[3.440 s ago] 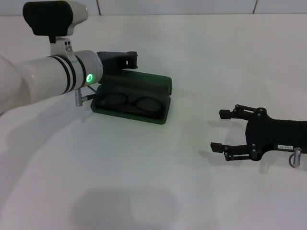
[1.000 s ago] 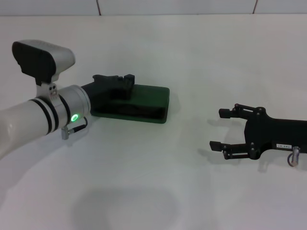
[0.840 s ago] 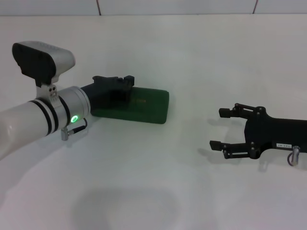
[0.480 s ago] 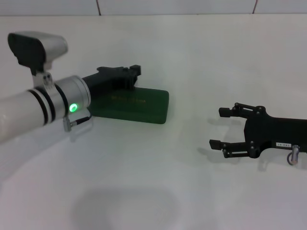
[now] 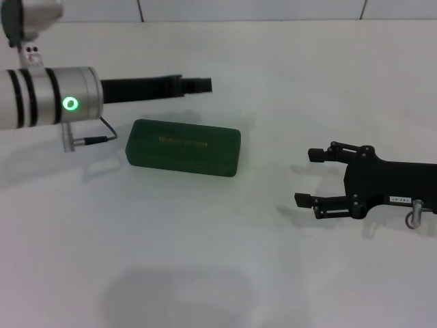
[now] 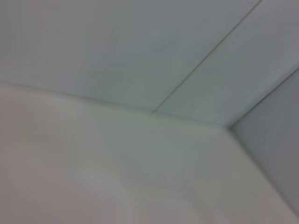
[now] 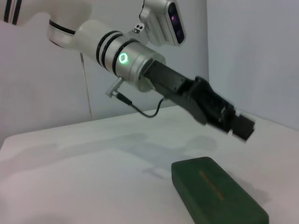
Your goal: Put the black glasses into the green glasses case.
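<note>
The green glasses case (image 5: 183, 147) lies closed and flat on the white table, gold lettering on its lid; it also shows in the right wrist view (image 7: 217, 191). The black glasses are out of view. My left gripper (image 5: 202, 85) hovers above and behind the case, clear of it, fingers together and empty; the right wrist view shows it too (image 7: 240, 125). My right gripper (image 5: 307, 176) hovers open and empty above the table, well to the right of the case. The left wrist view shows only table and wall.
The white table (image 5: 225, 260) spreads around the case. A tiled wall (image 5: 273, 8) runs along the back edge. A cable (image 5: 102, 133) hangs from my left wrist next to the case's left end.
The case, open with the glasses inside, has been shut by my left gripper. That gripper has since lifted up and back off the lid. The right arm barely moved.
</note>
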